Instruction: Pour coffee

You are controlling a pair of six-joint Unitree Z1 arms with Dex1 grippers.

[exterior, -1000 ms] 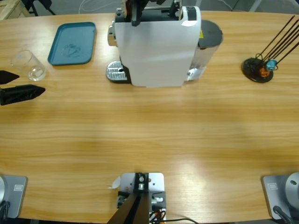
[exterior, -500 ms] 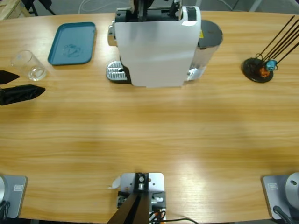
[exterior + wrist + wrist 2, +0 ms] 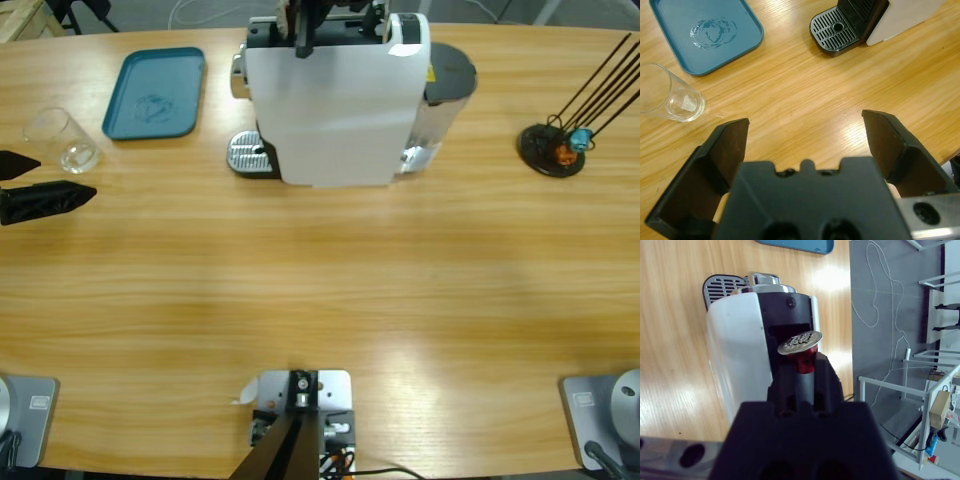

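A white and black coffee machine point(image 3: 330, 100) stands at the table's far middle, its drip tray point(image 3: 250, 152) on its left side. My right gripper point(image 3: 801, 365) is shut on a red capsule point(image 3: 799, 342) with a silver foil lid, held just above the slot point(image 3: 790, 330) in the machine's top; in the high view this gripper point(image 3: 305, 30) hangs over the machine's back edge. An empty clear glass point(image 3: 62, 140) stands at the far left. My left gripper point(image 3: 55, 178) waits open beside it, nothing between its fingers point(image 3: 725, 145). No coffee is in view.
A blue tray point(image 3: 155, 92) with wet marks lies between the glass and the machine. A black capsule stand point(image 3: 550, 148) with thin rods sits at the right. Bare wooden table point(image 3: 320, 280) stretches across the near half.
The right gripper has shifted slightly to the right above the machine's top with the capsule. The left gripper and the glass have not moved.
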